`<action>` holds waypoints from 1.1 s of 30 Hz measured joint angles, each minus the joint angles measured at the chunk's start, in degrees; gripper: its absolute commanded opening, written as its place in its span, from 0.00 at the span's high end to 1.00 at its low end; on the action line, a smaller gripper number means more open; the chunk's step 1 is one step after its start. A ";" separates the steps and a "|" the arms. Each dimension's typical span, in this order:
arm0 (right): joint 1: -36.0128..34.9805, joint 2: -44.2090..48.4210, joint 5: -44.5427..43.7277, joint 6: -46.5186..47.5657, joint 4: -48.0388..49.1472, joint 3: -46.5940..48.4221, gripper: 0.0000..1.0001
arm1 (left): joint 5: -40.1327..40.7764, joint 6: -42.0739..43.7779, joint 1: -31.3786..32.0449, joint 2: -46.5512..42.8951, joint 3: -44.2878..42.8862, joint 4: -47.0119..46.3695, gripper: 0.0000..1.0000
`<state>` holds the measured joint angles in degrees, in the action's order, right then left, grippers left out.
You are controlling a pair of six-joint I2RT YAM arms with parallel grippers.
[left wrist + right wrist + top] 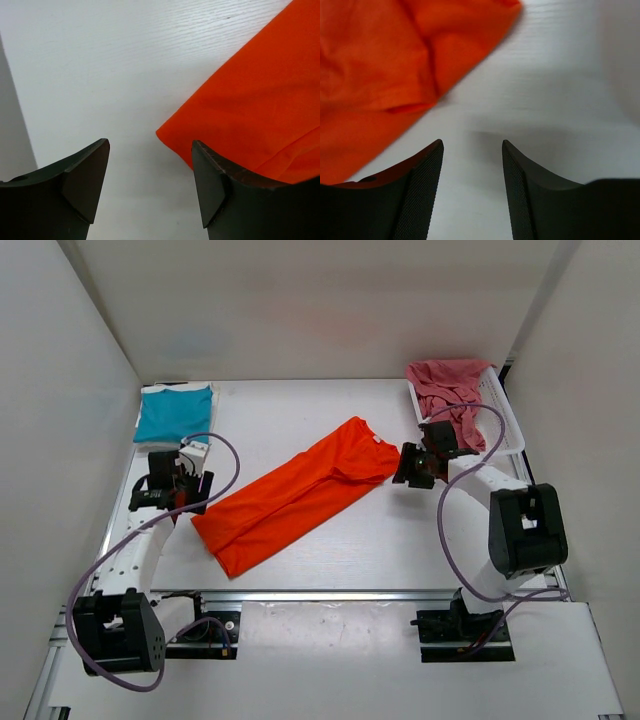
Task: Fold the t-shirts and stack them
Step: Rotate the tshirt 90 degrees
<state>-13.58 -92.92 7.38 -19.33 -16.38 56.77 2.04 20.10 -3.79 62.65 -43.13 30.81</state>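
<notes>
At the far left, the teal-blue shirt [175, 412] lies folded. Just nearer, the left gripper [180, 490] hovers with its jaws apart and empty, a hem corner of the orange shirt [300, 495] just beside one finger. That shirt lies on the table [400, 550] as a long strip slanting across the middle. It looks light and limp and likely to sag, so I'd pinch its end corners through every layer. The right gripper [412, 468] sits near the collar end, jaws spread, holding nothing. The pinkish-red shirt [450, 390] is heaped in the basket [510, 425].
</notes>
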 measured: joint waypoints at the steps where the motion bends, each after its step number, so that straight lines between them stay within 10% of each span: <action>1: 0.98 -0.81 -1.29 -1.18 0.94 0.09 0.45 | -0.17 -0.79 0.26 0.24 0.00 -0.07 0.23; 19: -2.58 -18.67 -14.47 -8.90 -1.18 16.65 0.54 | -5.66 -11.65 -1.73 8.48 -1.36 -0.02 0.23; 27: -4.48 -25.49 -13.86 -5.51 -1.42 25.51 1.00 | -6.03 -12.11 -3.02 10.56 -1.70 -0.48 0.23; 33: -6.32 -31.26 -13.94 2.01 -0.02 34.29 1.00 | -6.12 -11.93 -2.97 11.32 -1.73 -0.55 0.23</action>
<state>-19.90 -124.18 -6.57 -17.32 -16.40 91.07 -4.08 8.16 -6.76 73.97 -44.86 30.26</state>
